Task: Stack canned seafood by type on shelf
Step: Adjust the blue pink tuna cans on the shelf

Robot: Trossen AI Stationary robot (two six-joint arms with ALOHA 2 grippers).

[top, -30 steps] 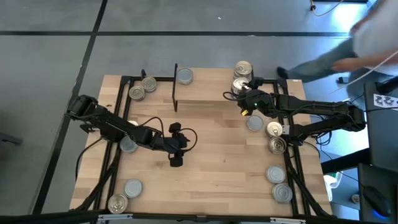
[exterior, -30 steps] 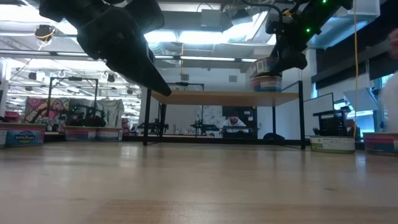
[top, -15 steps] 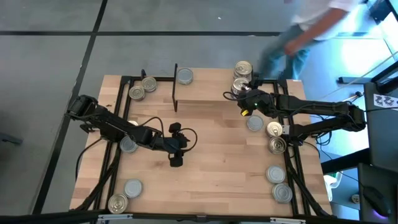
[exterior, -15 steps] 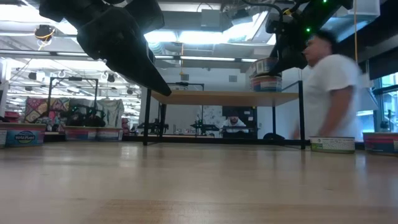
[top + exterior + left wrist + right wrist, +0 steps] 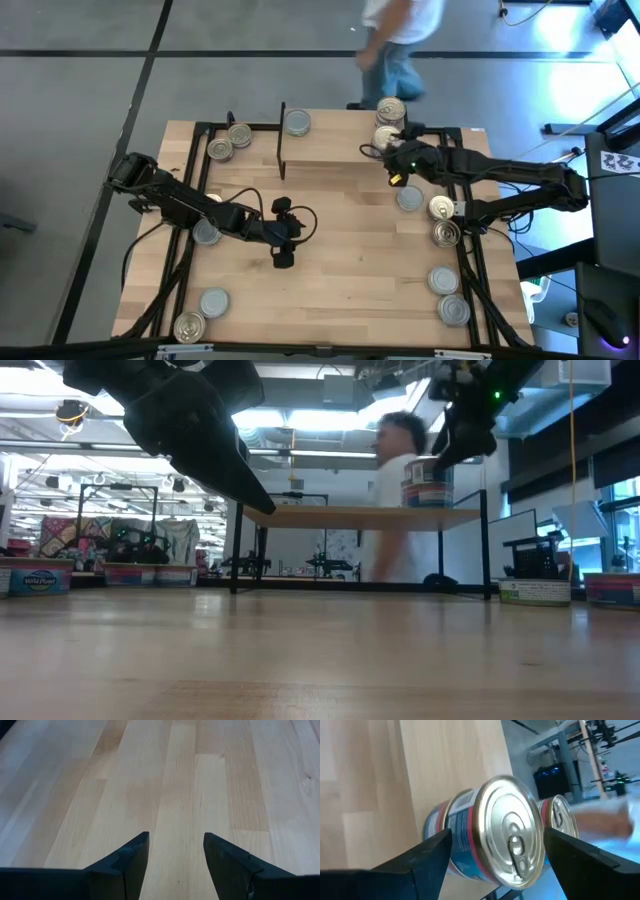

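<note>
right pincer [image 5: 392, 157]: above the shelf's [image 5: 330, 150] far right corner, fingers spread either side of a stack of two tins [image 5: 485, 837], not touching them; second stack [image 5: 559, 820] just beside it, farther back. left pincer [image 5: 283, 250]: spread with nothing between its fingers, over bare surface [image 5: 340, 260] at centre. loose tins: one [image 5: 297, 122] on the shelf's left end, two [image 5: 229, 141] far left, several [image 5: 440, 232] along the right edge, two [image 5: 200, 312] near left. person [image 5: 395, 45] beyond the far edge.
</note>
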